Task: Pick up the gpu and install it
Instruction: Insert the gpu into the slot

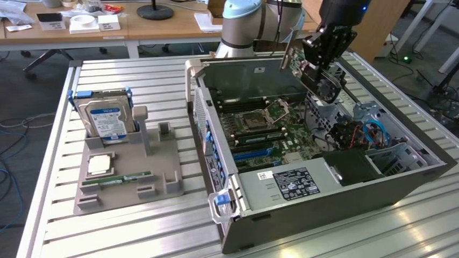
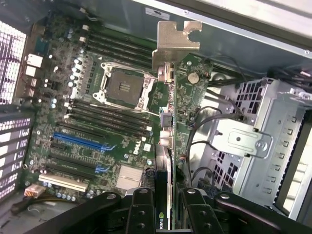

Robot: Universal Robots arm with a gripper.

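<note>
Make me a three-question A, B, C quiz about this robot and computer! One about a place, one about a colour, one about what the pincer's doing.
1. Where is the graphics card? A) on the floor B) above the open computer case C) on a desk
2. What colour is the memory stick on the tray? A) green B) red C) yellow
3. What is the pincer doing? A) hanging empty B) holding a screwdriver C) gripping the graphics card
Answers: 1 B, it hangs over the case. 2 A, it looks green. 3 C, the card sits between its fingers.
</note>
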